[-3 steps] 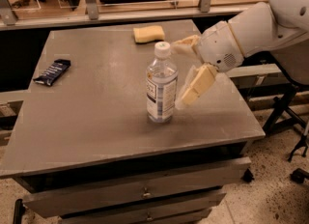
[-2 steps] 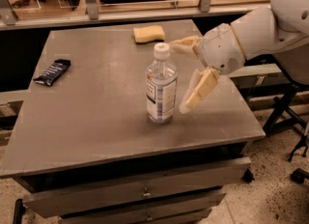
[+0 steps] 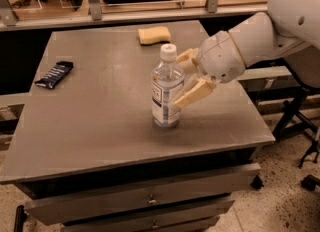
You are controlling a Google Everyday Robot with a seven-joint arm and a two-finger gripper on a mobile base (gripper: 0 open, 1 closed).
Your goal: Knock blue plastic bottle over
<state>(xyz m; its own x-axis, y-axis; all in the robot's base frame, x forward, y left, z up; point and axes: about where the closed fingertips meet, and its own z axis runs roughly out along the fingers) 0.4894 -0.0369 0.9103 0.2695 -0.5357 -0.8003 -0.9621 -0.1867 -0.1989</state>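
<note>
One blue plastic bottle [image 3: 167, 90] stands upright near the middle of the grey surface [image 3: 95, 116], a little to the right of centre. It is clear, with one white screw cap [image 3: 168, 52] and a white-and-blue label around its lower half.

One yellow sponge [image 3: 154, 35] lies near the far edge of the surface, well behind the bottle. One dark blue snack wrapper [image 3: 54, 74] lies near the left edge, well apart from the bottle. Two drawer fronts [image 3: 150, 198] show below the surface.

One white robot arm [image 3: 265, 36] reaches in from the upper right and ends in one gripper [image 3: 180, 80] at the bottle's right side. Its two tan jaws are spread apart, not closed on anything.

The upper jaw points at the bottle's shoulder, just below the cap, and its tip sits just beside the bottle on the right. The lower jaw slants down and to the left, and its tip overlaps the right edge of the label on the near side of the bottle. It looks to be touching there, though contact cannot be told for sure.

The bottle is at the tips of the jaws rather than deep between them, and the body of the gripper is to its right.
</note>
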